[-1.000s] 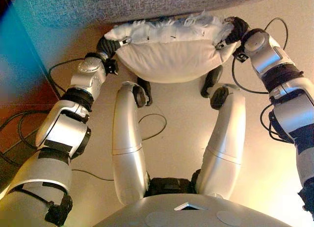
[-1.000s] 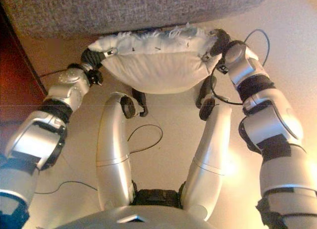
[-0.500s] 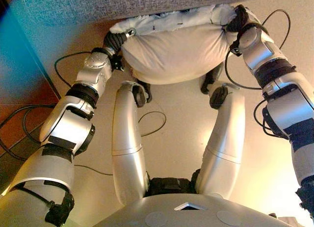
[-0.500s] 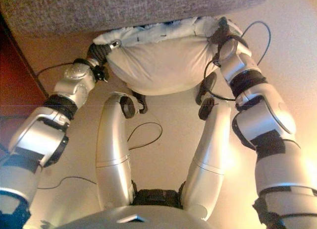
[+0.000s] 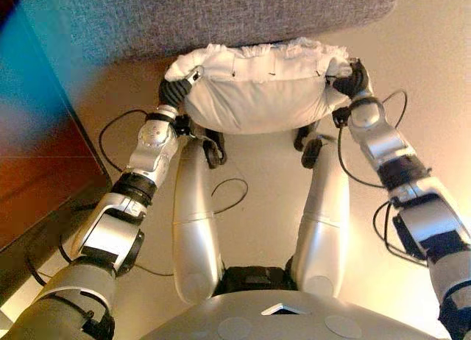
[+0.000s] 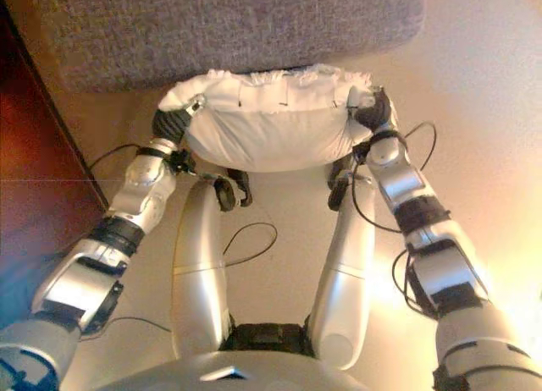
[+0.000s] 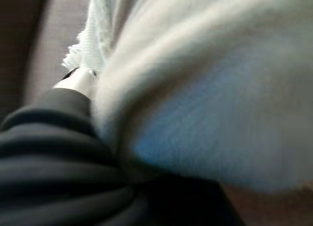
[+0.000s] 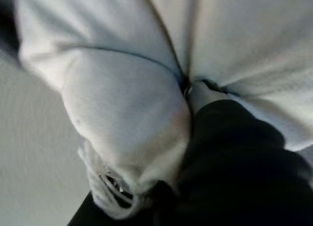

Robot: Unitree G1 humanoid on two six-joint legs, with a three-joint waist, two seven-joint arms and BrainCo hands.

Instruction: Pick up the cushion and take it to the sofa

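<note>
Beige floor (image 5: 434, 82), grey sofa (image 5: 221, 16) at far edge.
We count one white cushion (image 5: 257, 97), left hand (image 5: 173, 90) and right hand (image 5: 355, 79) clamped on its ends.

The cushion (image 5: 254, 97) is a plump white pillow with a frilly, fringed trim along its far edge, held up off the floor and lying lengthwise across in front of the robot. It's pinched at both ends, left hand (image 5: 175, 91) on one side and right hand (image 5: 355, 79) on the other, so the middle sags down a bit. It hangs just short of the front edge of the grey fabric sofa (image 5: 221, 16).
</note>
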